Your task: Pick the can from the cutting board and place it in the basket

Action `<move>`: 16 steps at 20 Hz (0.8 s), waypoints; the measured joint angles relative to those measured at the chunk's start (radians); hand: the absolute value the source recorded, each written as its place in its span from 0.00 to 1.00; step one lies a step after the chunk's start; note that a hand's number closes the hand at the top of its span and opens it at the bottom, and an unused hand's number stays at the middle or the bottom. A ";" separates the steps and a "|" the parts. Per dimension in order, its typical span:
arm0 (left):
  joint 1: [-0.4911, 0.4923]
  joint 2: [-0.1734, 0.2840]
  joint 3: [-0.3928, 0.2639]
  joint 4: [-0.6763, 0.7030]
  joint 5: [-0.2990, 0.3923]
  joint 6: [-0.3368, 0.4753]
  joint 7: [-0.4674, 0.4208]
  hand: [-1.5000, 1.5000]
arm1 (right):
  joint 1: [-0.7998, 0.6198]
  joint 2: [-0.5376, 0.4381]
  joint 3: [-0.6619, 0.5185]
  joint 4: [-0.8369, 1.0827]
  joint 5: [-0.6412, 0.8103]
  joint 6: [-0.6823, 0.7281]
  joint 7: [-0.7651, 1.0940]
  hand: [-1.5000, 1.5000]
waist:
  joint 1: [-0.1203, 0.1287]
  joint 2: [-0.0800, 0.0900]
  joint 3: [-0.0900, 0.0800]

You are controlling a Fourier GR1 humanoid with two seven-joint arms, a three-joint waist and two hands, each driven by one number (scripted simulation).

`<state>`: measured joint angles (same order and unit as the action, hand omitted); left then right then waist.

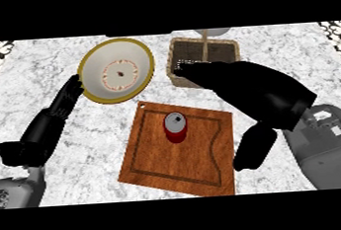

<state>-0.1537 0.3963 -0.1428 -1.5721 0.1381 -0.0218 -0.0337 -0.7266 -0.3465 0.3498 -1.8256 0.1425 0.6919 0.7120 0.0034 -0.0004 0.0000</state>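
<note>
While the can (175, 127) is standing upright mid cutting board (150, 157) | I'm seeing right hand (264, 96) hovering fingers spread, holding nothing, beside basket (228, 49) | left hand (46, 125) resting, fingers straight, beside plate (90, 72)

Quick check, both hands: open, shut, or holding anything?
Left hand: open, fingers straight, beside the plate, holding nothing.
Right hand: open, holding nothing; the can stands on the cutting board.

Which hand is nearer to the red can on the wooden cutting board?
Right. The right hand hangs just right of the red can, fingers stretched toward the wicker basket. The left hand lies farther off, left of the board.
</note>
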 measured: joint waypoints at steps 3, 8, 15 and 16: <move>0.001 -0.017 0.000 -0.011 -0.013 -0.002 0.012 0.50 | 0.053 0.033 0.016 0.039 0.088 -0.046 -0.087 0.00 | 0.002 0.001 0.000; 0.001 -0.031 0.017 -0.028 -0.022 -0.022 0.035 0.50 | 0.105 0.102 0.060 0.132 0.237 -0.139 -0.221 0.00 | 0.004 0.001 0.000; 0.013 -0.066 0.035 -0.028 -0.059 -0.043 0.032 0.50 | 0.144 0.151 0.080 0.272 0.411 -0.234 -0.400 0.00 | 0.002 0.001 0.000; 0.002 -0.073 0.039 -0.022 -0.063 -0.046 0.036 0.50 | 0.153 0.162 0.087 0.287 0.434 -0.246 -0.414 0.00 | 0.001 0.001 0.000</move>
<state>-0.1514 0.3231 -0.1034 -1.5936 0.0748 -0.0678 0.0025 -0.5733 -0.1845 0.4365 -1.5390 0.5763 0.4464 0.2978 0.0048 0.0007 0.0000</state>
